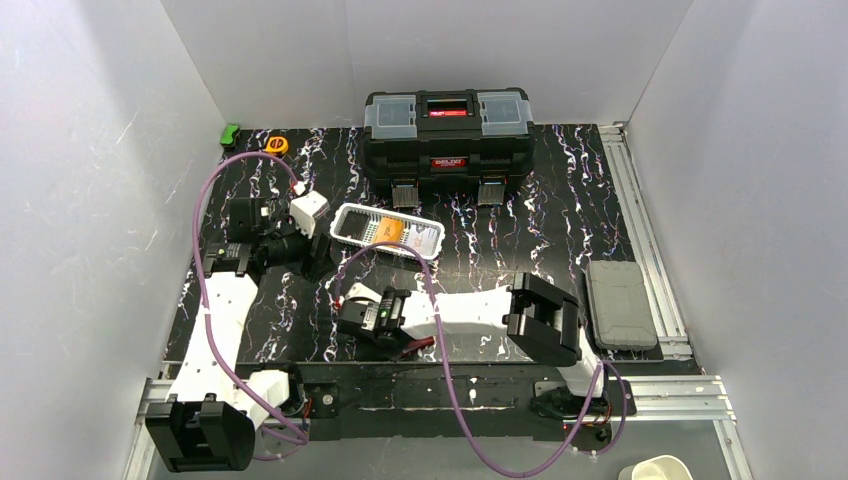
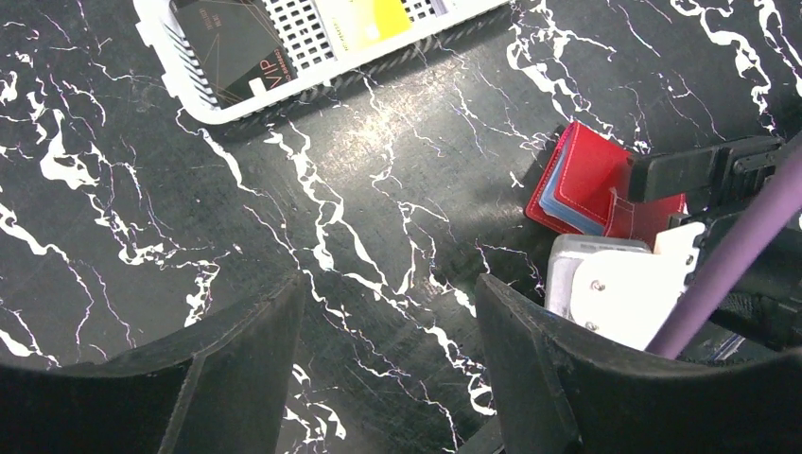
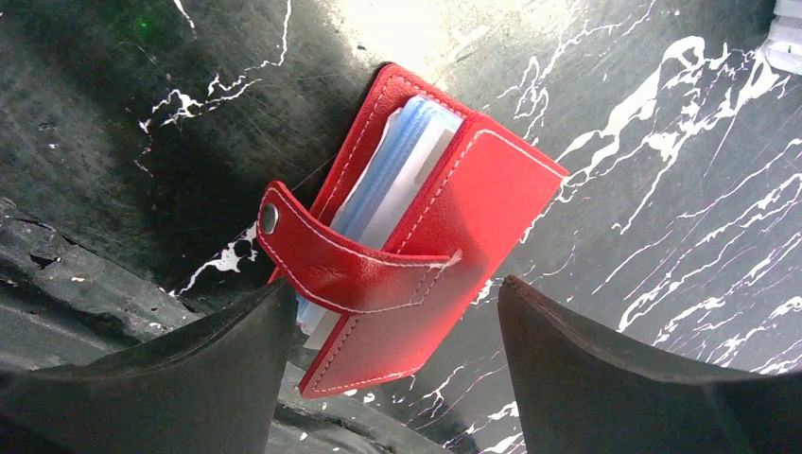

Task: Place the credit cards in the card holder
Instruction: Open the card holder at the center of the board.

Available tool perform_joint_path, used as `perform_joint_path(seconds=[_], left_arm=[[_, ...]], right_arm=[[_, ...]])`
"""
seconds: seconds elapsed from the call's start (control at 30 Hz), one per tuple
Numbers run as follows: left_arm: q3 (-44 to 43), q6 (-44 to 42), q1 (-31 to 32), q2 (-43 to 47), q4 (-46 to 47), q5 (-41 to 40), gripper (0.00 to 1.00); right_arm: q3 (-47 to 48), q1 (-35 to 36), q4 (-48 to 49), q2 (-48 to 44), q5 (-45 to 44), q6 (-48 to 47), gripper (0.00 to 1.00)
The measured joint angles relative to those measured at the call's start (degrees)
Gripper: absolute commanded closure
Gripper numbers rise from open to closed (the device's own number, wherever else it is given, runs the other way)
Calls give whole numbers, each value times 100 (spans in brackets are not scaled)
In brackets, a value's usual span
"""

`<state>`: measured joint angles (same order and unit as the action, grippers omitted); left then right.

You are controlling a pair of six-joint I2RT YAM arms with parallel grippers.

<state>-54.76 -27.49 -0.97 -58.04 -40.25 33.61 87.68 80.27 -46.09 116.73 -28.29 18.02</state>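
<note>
Toward the table's left edge, the left gripper (image 2: pixel 383 369) is held over the table (image 2: pixel 378 151), jaws partly spread and empty. Black and orange credit cards (image 2: pixel 232 47) are seen in the white basket (image 2: pixel 307 28) mid-table. By the near edge, the red card holder (image 3: pixel 473 218), clear bluish plastic sleeves inside, is straddled by the right gripper (image 3: pixel 392 312), jaws wide, unclamped.

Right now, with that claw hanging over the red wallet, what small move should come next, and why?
Probably the right gripper should close on the red card holder: its open jaws straddle it, and only clear bluish plastic sleeves are seen inside. Steadied, it could take the black card lying in the white basket.
</note>
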Motion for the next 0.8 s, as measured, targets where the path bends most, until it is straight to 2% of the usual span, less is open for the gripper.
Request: perform_joint_path(seconds=[0.23, 0.57, 0.77, 0.8], left_arm=[[-13, -44, 0, 138, -61, 31, 36], [-15, -55, 0, 138, -61, 208, 37], [-15, -42, 0, 105, -57, 400, 38], [-15, -39, 0, 103, -55, 437, 38]], right_arm=[[-116, -140, 57, -122, 109, 149, 25], [-1095, -772, 522, -863, 901, 479, 45], [-1360, -1023, 846, -1414, 1274, 549, 64], [-1366, -1043, 881, -1471, 1322, 555, 64]])
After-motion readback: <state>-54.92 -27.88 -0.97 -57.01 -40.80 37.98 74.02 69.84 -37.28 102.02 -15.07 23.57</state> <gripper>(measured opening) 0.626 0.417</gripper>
